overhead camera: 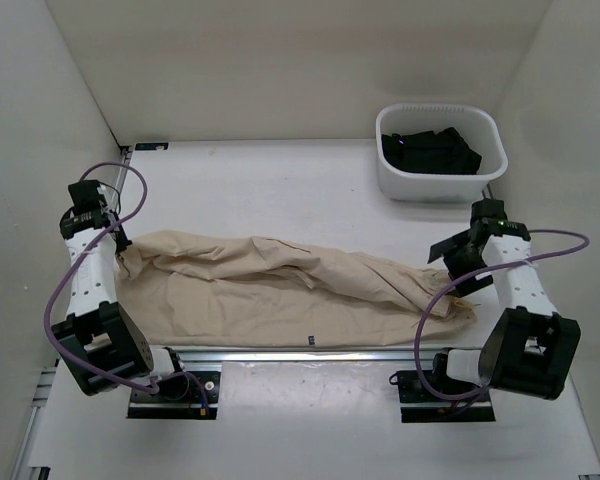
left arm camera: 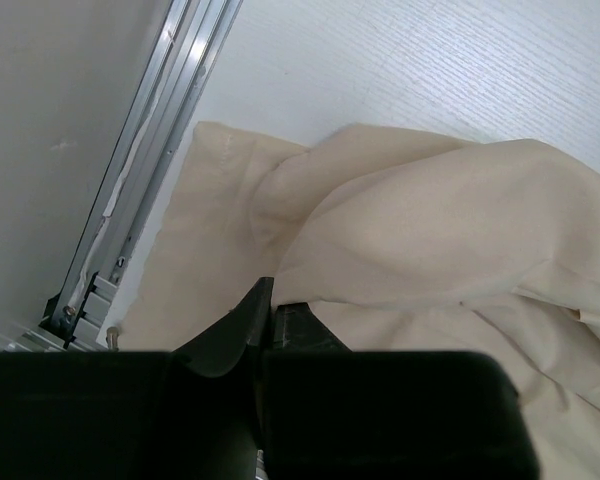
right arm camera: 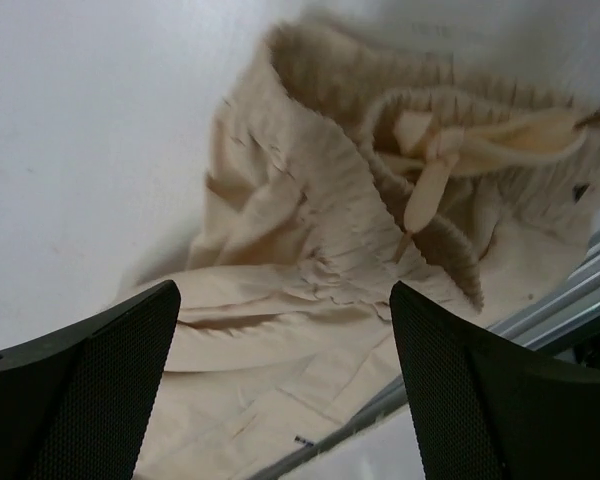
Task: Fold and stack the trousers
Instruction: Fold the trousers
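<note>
Top external view gives me the trousers (overhead camera: 280, 285) stretched left to right across the near part of the table (overhead camera: 280, 185), wrinkled, lying just beyond the aluminium rail (overhead camera: 310, 352) at the near edge. Their left end runs up to the left gripper (overhead camera: 123, 258). On the left wrist camera I see its fingers (left arm camera: 235, 335) clenched together with a fold of the beige cloth caught at the tips, so I read it as grasping the trousers. The right end is the gathered waistband (right arm camera: 420, 130) with its drawstring (right arm camera: 425, 190). The right gripper (overhead camera: 458, 262) hangs over that end, and its fingers (right arm camera: 100, 370) are spread wide, released, with no cloth between them. At the far right sits a white basket (overhead camera: 430, 185) holding a black garment (overhead camera: 430, 152), well apart from the trousers.
</note>
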Robot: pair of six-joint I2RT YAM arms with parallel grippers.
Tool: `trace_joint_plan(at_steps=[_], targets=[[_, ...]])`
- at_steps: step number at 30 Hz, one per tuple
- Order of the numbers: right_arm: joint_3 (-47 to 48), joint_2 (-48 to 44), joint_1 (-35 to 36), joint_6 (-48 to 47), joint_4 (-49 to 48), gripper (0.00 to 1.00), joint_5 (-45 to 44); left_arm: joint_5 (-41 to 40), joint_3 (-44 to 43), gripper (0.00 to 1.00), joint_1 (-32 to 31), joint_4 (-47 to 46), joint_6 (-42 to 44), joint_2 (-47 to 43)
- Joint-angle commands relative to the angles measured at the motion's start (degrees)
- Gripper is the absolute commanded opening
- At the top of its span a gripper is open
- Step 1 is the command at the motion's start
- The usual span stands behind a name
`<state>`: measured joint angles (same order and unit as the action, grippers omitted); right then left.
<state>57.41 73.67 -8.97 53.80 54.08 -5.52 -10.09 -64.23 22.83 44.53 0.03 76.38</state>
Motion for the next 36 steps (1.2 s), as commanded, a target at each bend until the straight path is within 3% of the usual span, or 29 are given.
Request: trace_joint_plan(at_steps=[1, 7, 9, 10, 11, 13, 14, 16, 19, 23, 26, 36], targets=[[-3.78, -0.90, -0.08, 7.27, -1.17, 0.90, 9.55, -0.99, 0.15, 0.14, 0.29, -0.94, -0.03, -1.94], [-8.10, 2.78, -0.08, 9.92, -3.98, 0.90, 10.27, -0.99, -0.98, 0.14, 0.29, -0.41, -0.03, -1.41], [-9.77, 3.85, -1.22, 9.92, -5.12, 0.81, 10.26, -0.99, -1.60, 0.14, 0.29, -0.41, -0.03, -1.41], [-9.77, 4.89, -1.22, 9.92, -5.74, 0.74, 8.96, -0.99, -1.60, 0.14, 0.29, -0.41, -0.03, -1.41], [-9.77, 5.51, -2.09, 9.22, -6.44, 0.56, 7.99, -0.99, -1.60, 0.14, 0.29, -0.41, -0.03, -1.41], [-8.81, 7.27, -2.98, 7.82, -6.45, 0.34, 5.62, -0.47, -2.92, 0.14, 0.29, -0.41, -0.03, -0.88], [-7.50, 8.06, -2.98, 6.77, -6.45, 0.16, 2.74, -0.46, -3.44, 0.14, 0.81, -0.41, -0.03, -0.27], [-1.62, 10.95, -2.98, 3.08, -4.18, 0.00, 0.17, 0.07, -5.54, 0.14, 0.81, -0.41, -0.03, 0.35], [6.88, 13.43, -2.98, -1.06, -4.16, 0.00, -0.63, 0.68, -9.24, 0.14, 1.43, -2.60, -0.03, 2.89], [20.93, 15.10, -2.98, -5.37, -2.68, 0.00, -1.24, -0.98, -25.36, 0.14, 1.43, -3.40, -0.03, 9.21], [26.52, 14.23, -2.98, -8.36, -2.67, 0.00, -3.26, -1.51, -30.68, 0.14, 2.04, -3.40, -0.03, 10.72], [16.25, 6.93, -2.98, -11.79, -10.04, 0.00, 1.64, -1.70, -15.42, 0.14, 3.10, -3.40, -0.03, 3.95]])
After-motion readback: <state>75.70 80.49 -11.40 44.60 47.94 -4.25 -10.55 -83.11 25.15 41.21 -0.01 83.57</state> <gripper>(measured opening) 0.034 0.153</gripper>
